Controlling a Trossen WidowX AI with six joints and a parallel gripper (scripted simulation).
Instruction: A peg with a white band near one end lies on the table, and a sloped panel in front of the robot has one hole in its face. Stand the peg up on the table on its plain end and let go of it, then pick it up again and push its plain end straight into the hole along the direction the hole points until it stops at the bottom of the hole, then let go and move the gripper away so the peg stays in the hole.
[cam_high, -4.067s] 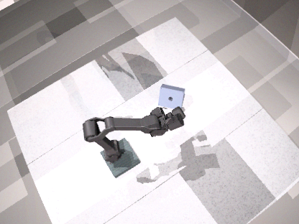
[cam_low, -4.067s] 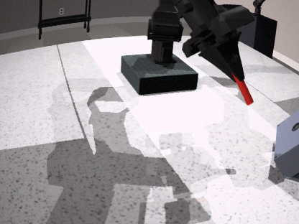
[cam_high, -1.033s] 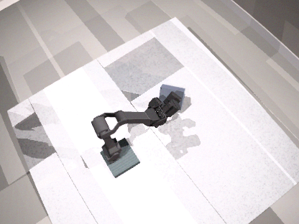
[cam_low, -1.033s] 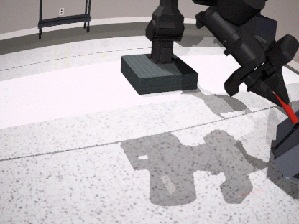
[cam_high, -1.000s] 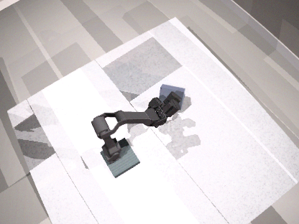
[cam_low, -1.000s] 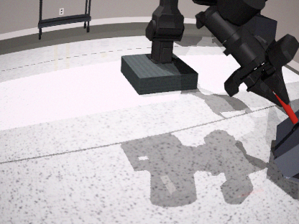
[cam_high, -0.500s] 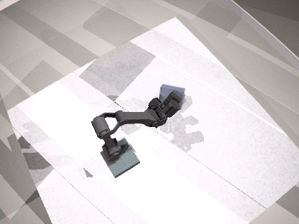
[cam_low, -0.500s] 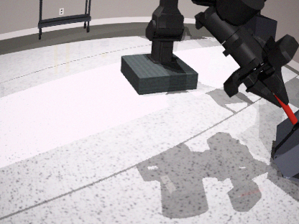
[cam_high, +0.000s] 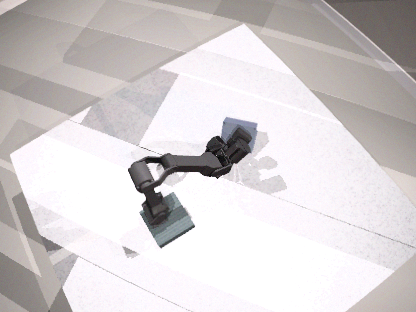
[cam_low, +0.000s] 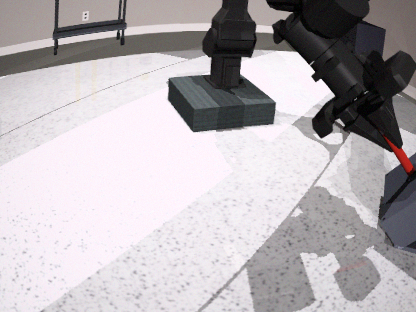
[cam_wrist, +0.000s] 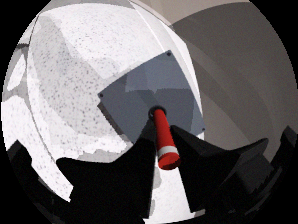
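My gripper (cam_low: 387, 141) (cam_wrist: 162, 129) (cam_high: 242, 142) is shut on the red peg (cam_low: 400, 152) (cam_wrist: 164, 137), near its white-banded end. In the wrist view the white band sits close to the fingers and the plain end points away into the face of the sloped blue-grey panel (cam_wrist: 127, 103) (cam_low: 400, 210) (cam_high: 231, 124). The peg's far tip meets the panel face; the hole's dark rim shows around the tip. In the exterior view the peg slants down into the panel's top edge at the right. In the top view the peg is hidden by the gripper.
The arm's dark square base (cam_low: 220, 105) (cam_high: 167, 225) stands on the speckled white table (cam_low: 125, 200) (cam_high: 300, 210). A dark metal rack (cam_low: 90, 27) stands far off at the back left.
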